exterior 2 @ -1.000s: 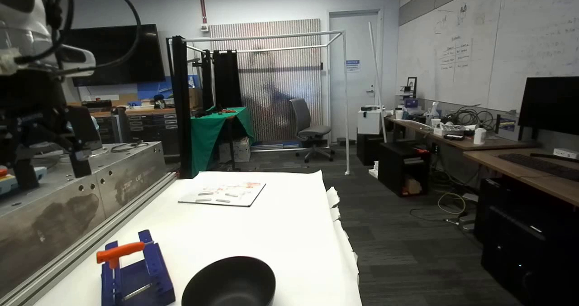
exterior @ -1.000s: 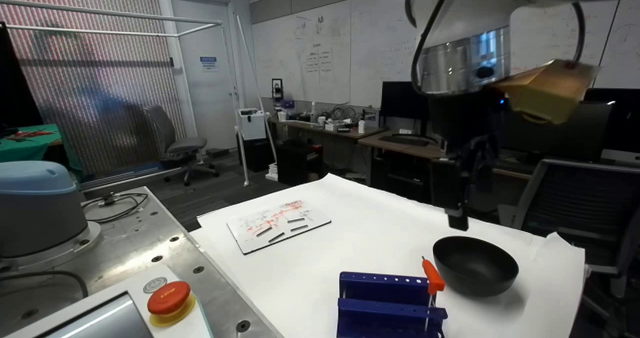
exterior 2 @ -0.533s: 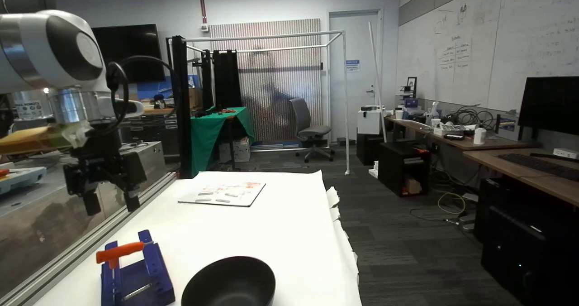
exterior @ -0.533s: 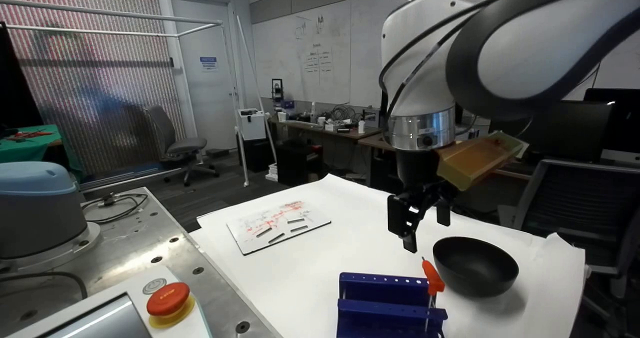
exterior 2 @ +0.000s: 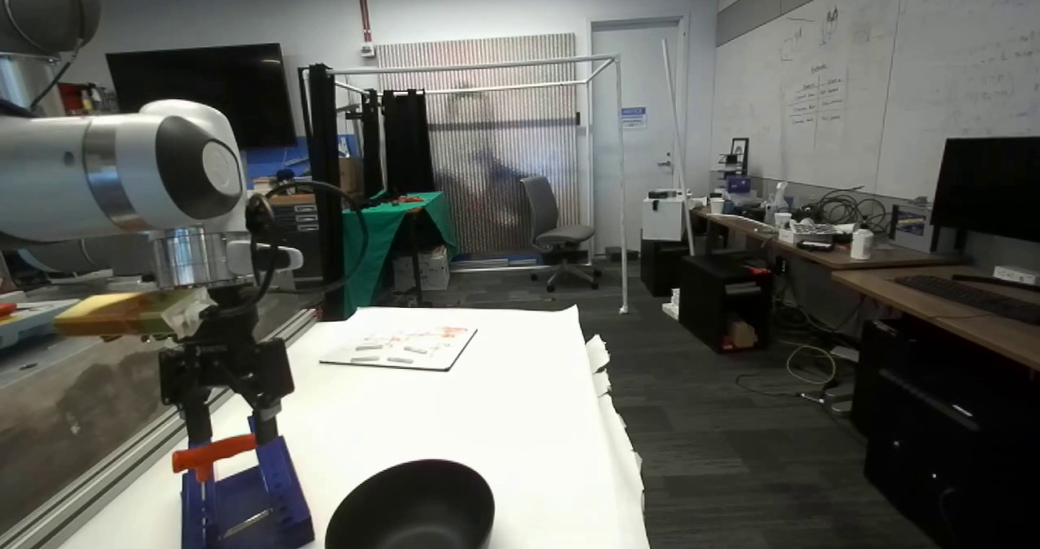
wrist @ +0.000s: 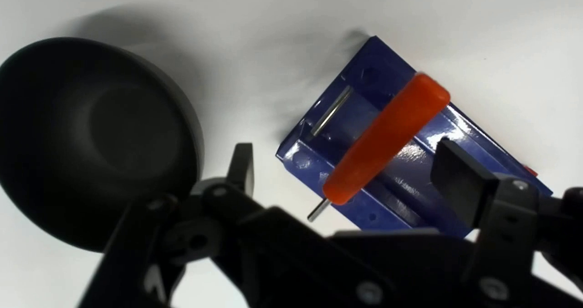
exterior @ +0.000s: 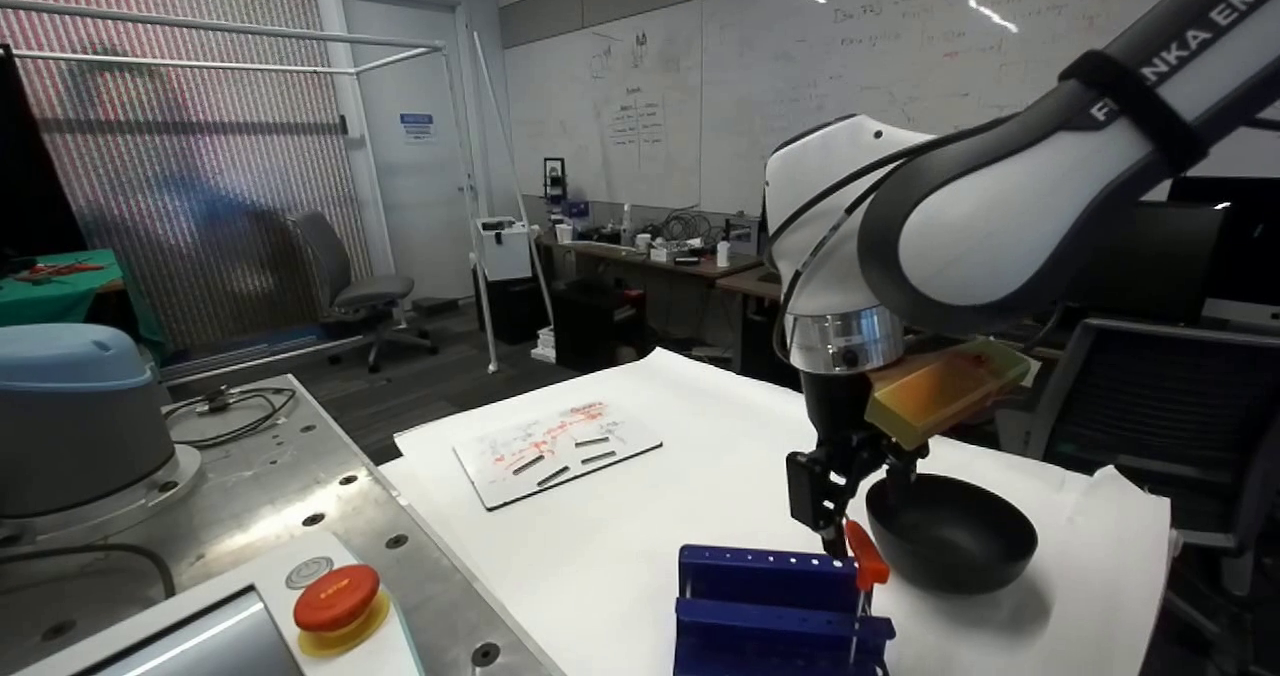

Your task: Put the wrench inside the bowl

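The only wrench-like tool is an orange T-handled hex key (exterior: pixel 866 554), upright in a blue holder (exterior: pixel 765 596). The key (exterior 2: pixel 215 451) and holder (exterior 2: pixel 288 496) also show in an exterior view. My gripper (exterior: pixel 866 516) is open and empty, low over the holder; in an exterior view the gripper (exterior 2: pixel 232 431) has its fingertips just above and behind the handle. In the wrist view the handle (wrist: pixel 387 139) runs diagonally between the spread fingers (wrist: pixel 350 173), touching neither. A black bowl (exterior: pixel 955 556) stands beside the holder, also in the wrist view (wrist: pixel 132 130), empty.
A second metal rod (wrist: pixel 331 111) lies in the holder. A small whiteboard (exterior: pixel 530 446) with several dark strips lies farther along the white-covered table (exterior: pixel 640 546). A metal bench (exterior: pixel 300 456) with a red stop button (exterior: pixel 337 596) borders it. A yellow-orange block (exterior: pixel 945 391) is on my wrist.
My arm has come down and moved in over the blue holder, its fingers now close to the orange handle. The key, holder and bowl have not moved.
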Motion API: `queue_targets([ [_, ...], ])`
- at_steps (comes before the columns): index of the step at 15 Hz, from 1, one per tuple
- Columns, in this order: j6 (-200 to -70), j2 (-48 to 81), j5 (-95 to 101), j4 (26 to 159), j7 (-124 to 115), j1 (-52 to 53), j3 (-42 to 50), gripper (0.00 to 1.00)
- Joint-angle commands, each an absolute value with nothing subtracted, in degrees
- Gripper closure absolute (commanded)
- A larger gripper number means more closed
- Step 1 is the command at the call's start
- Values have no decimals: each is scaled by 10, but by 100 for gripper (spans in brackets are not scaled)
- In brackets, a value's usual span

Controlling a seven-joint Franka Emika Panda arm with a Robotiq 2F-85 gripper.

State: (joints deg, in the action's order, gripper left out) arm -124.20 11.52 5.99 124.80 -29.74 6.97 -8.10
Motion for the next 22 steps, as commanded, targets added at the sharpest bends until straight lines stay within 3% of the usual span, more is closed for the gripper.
queue_targets([
  [1, -1237, 131, 33, 1235, -271, 86, -76, 27],
  [2, -1236, 132, 31, 1235, -267, 89, -76, 27],
  [11, -1232, 111, 43, 1245, -268, 109, -75, 97],
  [22, -1144, -63, 123, 1269, -282, 124, -107, 94],
])
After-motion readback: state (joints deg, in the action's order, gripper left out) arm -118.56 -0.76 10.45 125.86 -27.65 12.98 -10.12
